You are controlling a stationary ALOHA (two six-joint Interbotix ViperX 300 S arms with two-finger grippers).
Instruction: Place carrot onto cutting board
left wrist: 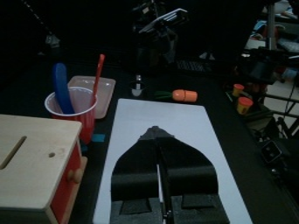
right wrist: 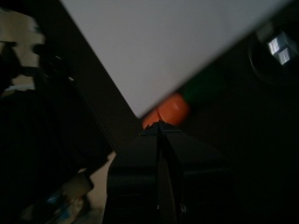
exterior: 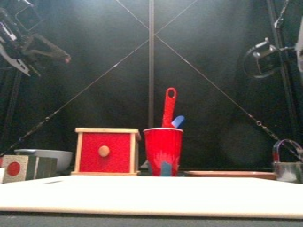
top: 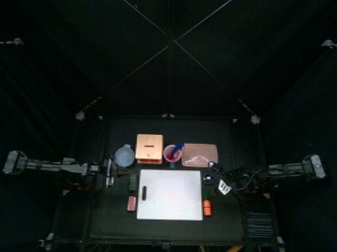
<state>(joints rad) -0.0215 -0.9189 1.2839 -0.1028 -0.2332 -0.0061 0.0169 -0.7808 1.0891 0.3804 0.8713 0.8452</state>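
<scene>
The carrot [top: 207, 208], a short bright orange stick, lies on the black table just off the right edge of the white cutting board [top: 171, 194]. In the right wrist view the carrot [right wrist: 173, 109] sits right beyond my right gripper [right wrist: 158, 129], whose jaws are shut with nothing between them, and the board [right wrist: 176, 44] fills the space behind it. From above, the right gripper [top: 227, 184] is a little behind and to the right of the carrot. My left gripper [left wrist: 158, 133] is shut and empty over the board [left wrist: 163, 118], with the carrot [left wrist: 184, 94] past the board's far side.
Behind the board stand a tan box [top: 149, 150], a red cup [top: 172, 153] holding utensils, a pinkish-tan square item [top: 199, 154] and a bluish bowl [top: 124, 156]. A reddish-pink piece [top: 132, 203] lies off the board's left edge.
</scene>
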